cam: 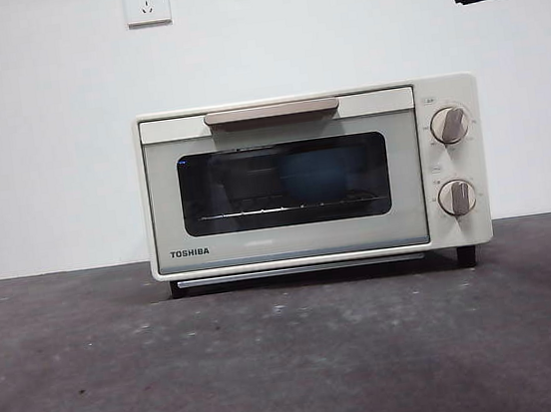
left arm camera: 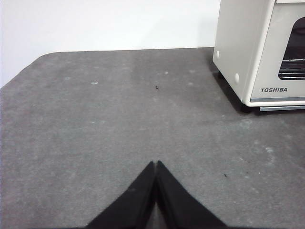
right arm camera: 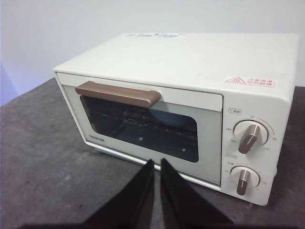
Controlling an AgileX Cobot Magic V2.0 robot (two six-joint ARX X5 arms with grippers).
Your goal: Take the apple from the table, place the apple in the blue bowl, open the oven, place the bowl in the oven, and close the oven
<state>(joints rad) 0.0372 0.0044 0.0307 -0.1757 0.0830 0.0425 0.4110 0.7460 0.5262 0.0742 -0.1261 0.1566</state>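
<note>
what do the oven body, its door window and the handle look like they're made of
The oven body looks like cream-painted sheet metal with a smooth satin finish, though plastic cannot be ruled out. The door window seems to be dark tinted glass: it is see-through, showing the wire rack and the blue bowl inside. The handle is a matte beige-brown bar, probably plastic or coated metal.

the front view sits low, near counter (cam: 295,364) height, looking level and straight at the closed door of the oven (cam: 312,176) with a white wall behind. the left wrist view looks down across open counter (left arm camera: 119,119) and catches only the oven's (left arm camera: 248,52) side and door edge. the right wrist view looks down from close above at the oven's (right arm camera: 190,67) top and at its front, only the latter of which it shares with the front view.
</note>
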